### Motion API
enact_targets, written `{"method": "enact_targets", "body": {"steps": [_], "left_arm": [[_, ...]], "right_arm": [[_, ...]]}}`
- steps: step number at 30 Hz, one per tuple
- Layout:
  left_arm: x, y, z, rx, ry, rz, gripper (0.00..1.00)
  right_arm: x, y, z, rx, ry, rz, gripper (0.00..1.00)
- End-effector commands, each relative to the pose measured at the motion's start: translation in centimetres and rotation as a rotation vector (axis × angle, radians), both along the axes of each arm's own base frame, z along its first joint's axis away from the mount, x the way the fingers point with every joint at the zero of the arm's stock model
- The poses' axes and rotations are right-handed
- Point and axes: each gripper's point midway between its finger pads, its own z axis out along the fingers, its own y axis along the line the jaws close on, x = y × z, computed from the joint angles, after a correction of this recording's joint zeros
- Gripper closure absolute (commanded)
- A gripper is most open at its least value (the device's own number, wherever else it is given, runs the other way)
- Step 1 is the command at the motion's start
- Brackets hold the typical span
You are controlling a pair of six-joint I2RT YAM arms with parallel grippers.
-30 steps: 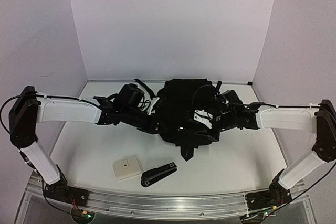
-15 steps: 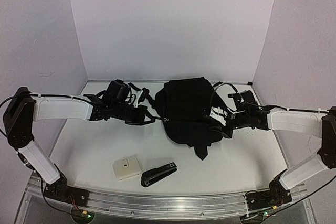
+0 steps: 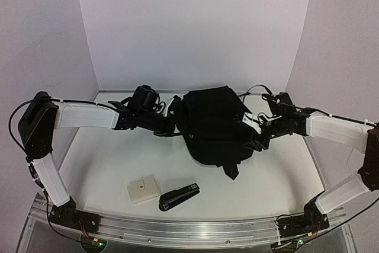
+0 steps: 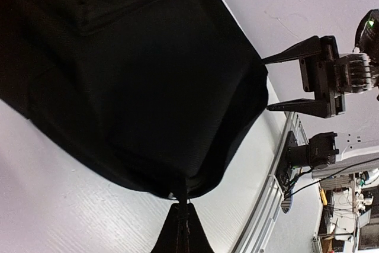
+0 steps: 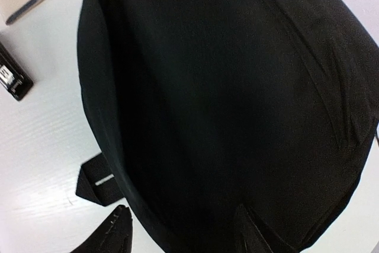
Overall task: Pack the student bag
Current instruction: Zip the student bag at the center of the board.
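Backpack, black, soft fabric: the student bag (image 3: 213, 122), largest item on the white tabletop (image 3: 100, 164).

Position – middle of the tabletop toward the far wall, lying flat between the two arms.

Orientation – long axis runs far to near, skewed a little to the right. The straighter, squarer end lies far, and the body rounds off at the near end, where a short strap tab (image 3: 230, 170) points near-right. Which end carries the opening cannot be told, and no unzipped mouth shows in any view.

Left hand (image 4: 182, 232) – pressed together, pinching the bag's left edge at a seam or pull.

Right hand (image 4: 266, 84) – fingers spread at the bag's right edge and closed on nothing.

Loose items – stapler (image 3: 179, 195), black, and a small beige box (image 3: 143, 189) just beside it on the left. Both lie on the near tabletop, well apart from the bag.

Progress, by judgement – early. Nothing seen has gone in, and both loose items are outside the bag. The bag appears to be only at the stage of being held and arranged. Left to do are exposing the opening, carrying each item across and inside, and closing up if that is wanted.
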Motion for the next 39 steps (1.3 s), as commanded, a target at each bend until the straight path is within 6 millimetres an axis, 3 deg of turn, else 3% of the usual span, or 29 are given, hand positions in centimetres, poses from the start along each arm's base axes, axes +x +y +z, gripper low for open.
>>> {"method": "enact_targets", "body": {"steps": [1, 4, 11, 17, 23, 26, 30, 39], "left_arm": [[-0.5, -2.9, 3.7, -0.112, -0.058, -0.085, 1.00], [-0.7, -3.0, 4.2, -0.132, -0.054, -0.093, 1.00], [-0.9, -2.7, 4.5, -0.139, -0.051, -0.084, 1.00], [-0.7, -2.1, 4.1, -0.136, -0.040, -0.057, 1.00], [1.0, -0.5, 3.5, -0.110, -0.024, 0.024, 1.00], [2.8, 1.0, 2.3, -0.086, -0.003, 0.089, 1.00], [5.2, 2.3, 0.4, -0.039, 0.016, 0.145, 1.00], [10.9, 4.7, -2.4, 0.011, 0.053, 0.258, 1.00]], "right_arm": [[-1.7, 5.1, 3.4, 0.079, 0.022, 0.049, 0.41], [-2.0, 8.1, 3.9, 0.114, 0.022, 0.075, 0.41], [-1.0, 12.8, 3.2, 0.117, 0.002, 0.077, 0.41], [-0.8, 14.8, 1.3, 0.073, -0.004, 0.092, 0.45], [-1.0, 14.4, 0.7, 0.027, -0.036, 0.084, 1.00], [-2.1, 13.8, 2.0, 0.052, -0.045, 0.103, 1.00], [-3.7, 12.2, 2.2, 0.035, -0.051, 0.127, 1.00], [-6.9, 8.4, -1.5, -0.086, -0.003, 0.169, 1.00]]}}
